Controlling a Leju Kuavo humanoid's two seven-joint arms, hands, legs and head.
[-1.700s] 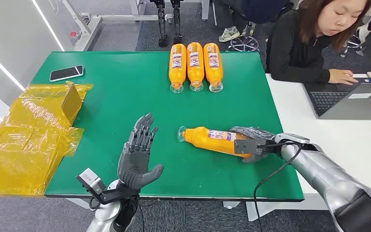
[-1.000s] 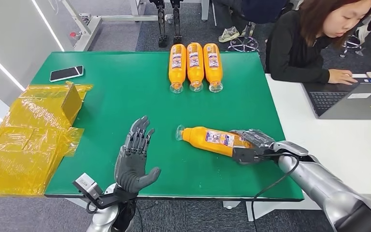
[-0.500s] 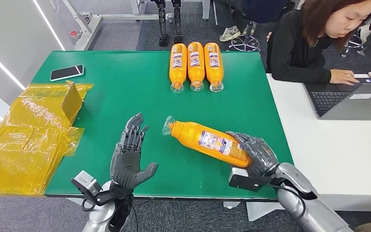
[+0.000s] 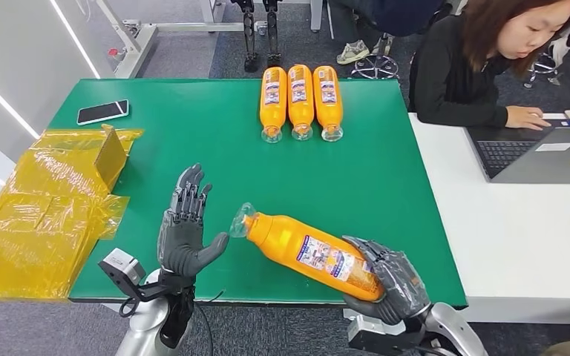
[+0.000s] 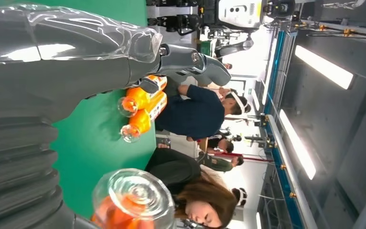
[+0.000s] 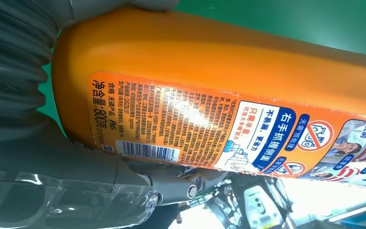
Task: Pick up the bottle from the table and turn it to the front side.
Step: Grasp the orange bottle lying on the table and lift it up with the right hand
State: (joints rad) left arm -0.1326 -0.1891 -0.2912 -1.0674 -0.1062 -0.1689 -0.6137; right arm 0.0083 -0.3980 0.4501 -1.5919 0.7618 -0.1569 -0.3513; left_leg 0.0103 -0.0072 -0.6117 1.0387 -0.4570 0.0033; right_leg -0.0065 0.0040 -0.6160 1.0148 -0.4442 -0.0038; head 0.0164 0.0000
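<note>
**K:** Right robot hand (image 4: pixel 386 285) status?

**M:** Grasping the orange bottle (image 4: pixel 308 252) by its base end, fingers wrapped round it, at the near edge of the green bench (image 4: pixel 193 141). Bottle is off the bench surface, tilted, clear cap end (image 4: pixel 240 221) pointing toward the left robot hand (image 4: pixel 183 230).

**K:** Label side?

**M:** Right wrist view has the label (image 6: pixel 219 138) facing the camera: fine print, barcode, blue panel. In the head view the label faces up.

**K:** Left robot hand?

**M:** Released, holding nothing. Palm upright, fingers spread and pointing away from the robot, thumb toward the bottle. Cap is just beside it; can't tell if it touches. Left wrist view shows the cap (image 5: pixel 136 193) close up.

**K:** Rest of the bench?

**M:** Three orange bottles (image 4: pixel 300 100) lying side by side at the far edge, caps toward the robot. Phone (image 4: pixel 102 112) far left. Yellow plastic wrap (image 4: pixel 44 215) with a small cardboard box (image 4: pixel 110 156) hanging off the left side. Person (image 4: pixel 482 59) at a laptop (image 4: pixel 542 152) on the adjoining white desk.
</note>
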